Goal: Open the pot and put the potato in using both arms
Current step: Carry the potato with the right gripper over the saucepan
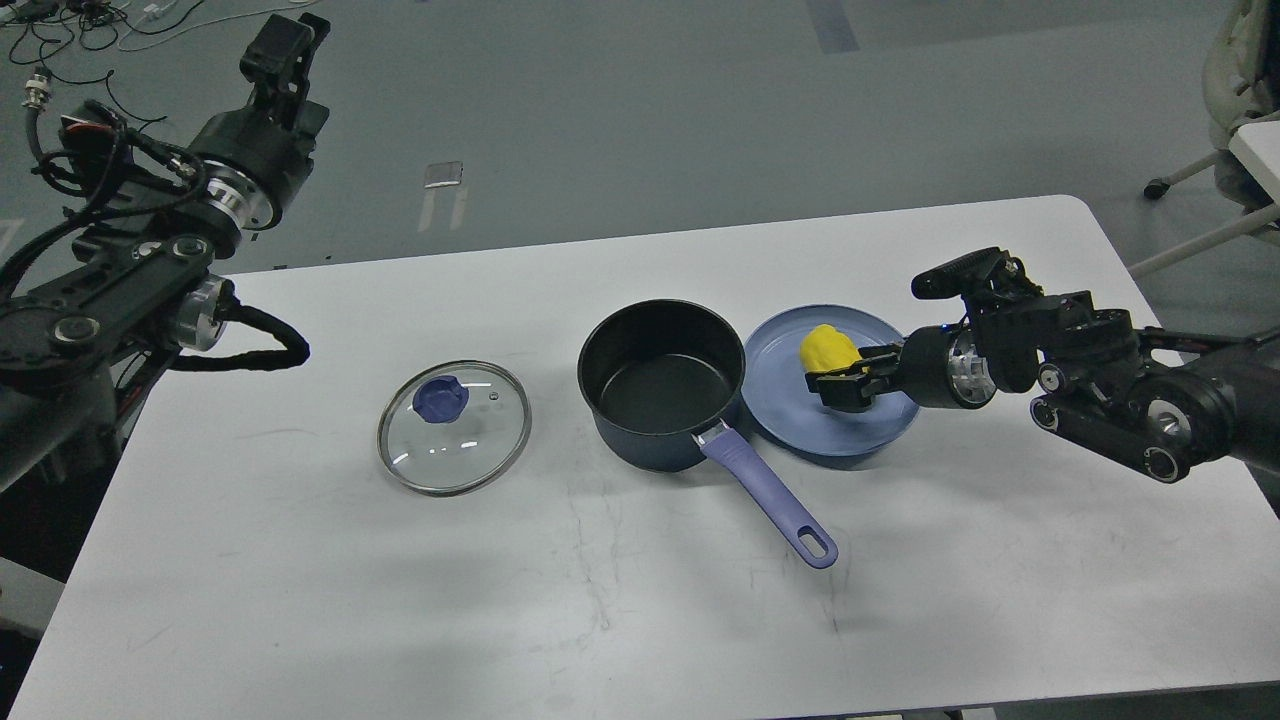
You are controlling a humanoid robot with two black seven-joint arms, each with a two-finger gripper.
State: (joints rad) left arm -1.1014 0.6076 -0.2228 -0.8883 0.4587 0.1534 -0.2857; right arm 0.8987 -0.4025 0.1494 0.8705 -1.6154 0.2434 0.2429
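The dark pot (660, 385) stands open mid-table, its blue handle (770, 495) pointing to the front right. Its glass lid (453, 428) with a blue knob lies flat on the table to the pot's left. The yellow potato (828, 348) lies on a blue plate (790, 425) right of the pot. My right gripper (838, 383) reaches in from the right, low over the plate, its fingers apart around the potato's near side and hiding its lower half. My left gripper (283, 52) is raised far back left, away from the table, seen dark and end-on.
The white table (640, 600) has bare surface in front and to the right. The pot's rim almost touches the plate. My left arm's elbow and cable (250, 345) hang over the table's left edge. A chair base (1190, 180) stands on the floor at right.
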